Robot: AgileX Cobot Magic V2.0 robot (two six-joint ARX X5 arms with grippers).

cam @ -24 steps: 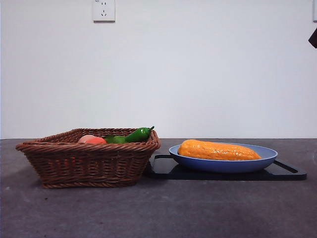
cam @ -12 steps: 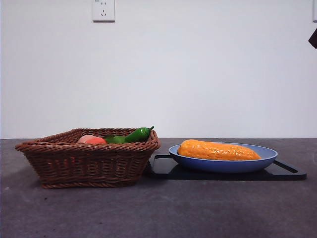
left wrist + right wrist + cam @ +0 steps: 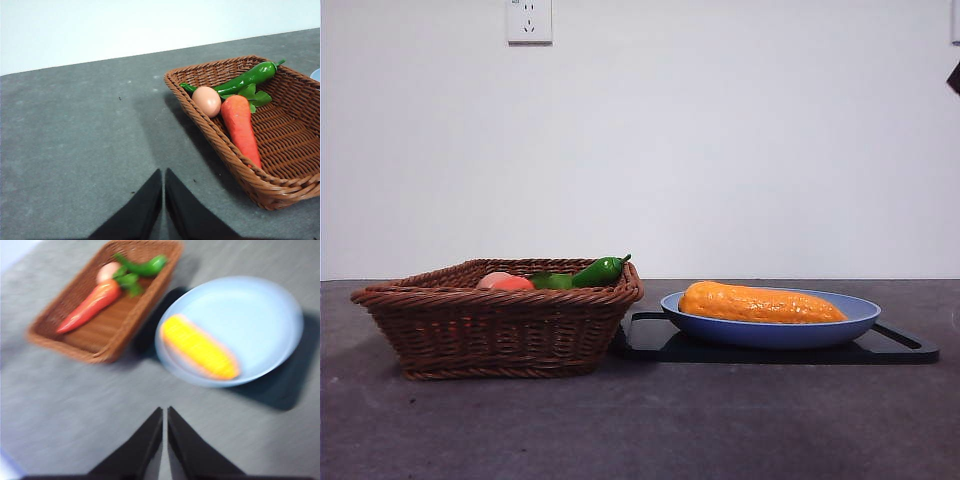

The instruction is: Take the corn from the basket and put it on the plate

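Note:
The orange-yellow corn lies lengthwise in the light-blue plate, which rests on a flat black tray. The brown wicker basket stands left of the plate. My left gripper is shut and empty, held over bare table beside the basket. My right gripper is shut and empty, high above the table in front of the plate and basket; its view is blurred. In the front view only a black tip shows at the top right edge.
Inside the basket lie a green pepper, a pinkish egg and an orange carrot with green leaves. A wall with a white socket stands behind the grey table.
The black tip at the top right edge of the front view has drawn slightly further out of the picture. The corn, plate and basket have not moved.

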